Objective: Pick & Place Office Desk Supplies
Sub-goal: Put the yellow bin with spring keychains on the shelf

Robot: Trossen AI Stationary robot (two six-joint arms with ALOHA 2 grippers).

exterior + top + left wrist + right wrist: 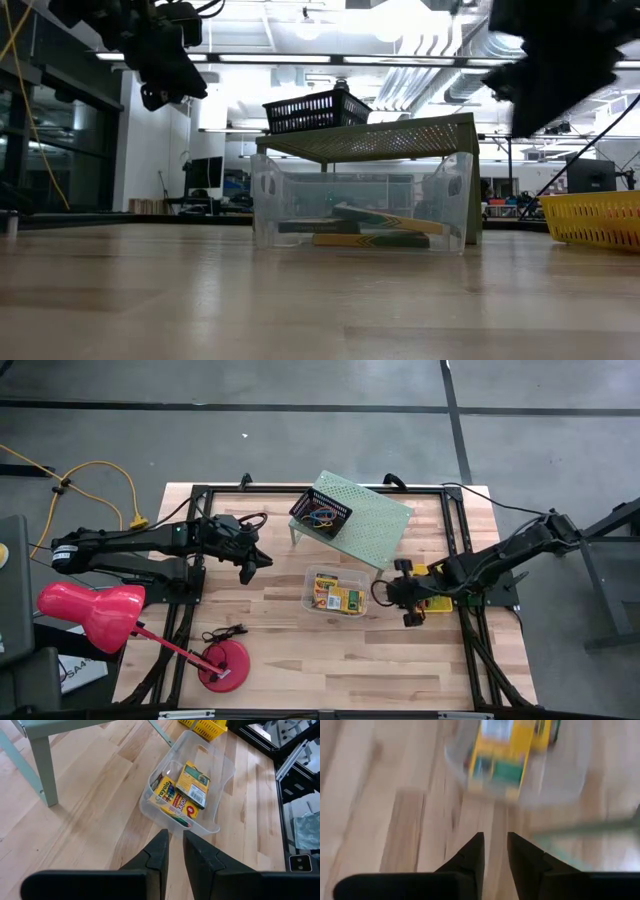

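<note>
Rubber bands (322,516) in mesh tray (321,512), card boxes (183,795) in clear tub (216,767), left gripper (175,849) and right gripper (495,850) fingers narrowly parted, holding nothing.

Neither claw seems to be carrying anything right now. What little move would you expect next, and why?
Probably the right gripper moves the short way left to hang over the clear tub. It is already beside the tub, with nothing between its fingers, and the card boxes lie loose inside. The left gripper waits farther off, also holding nothing. Whether a box is its target, I can't tell.
</note>
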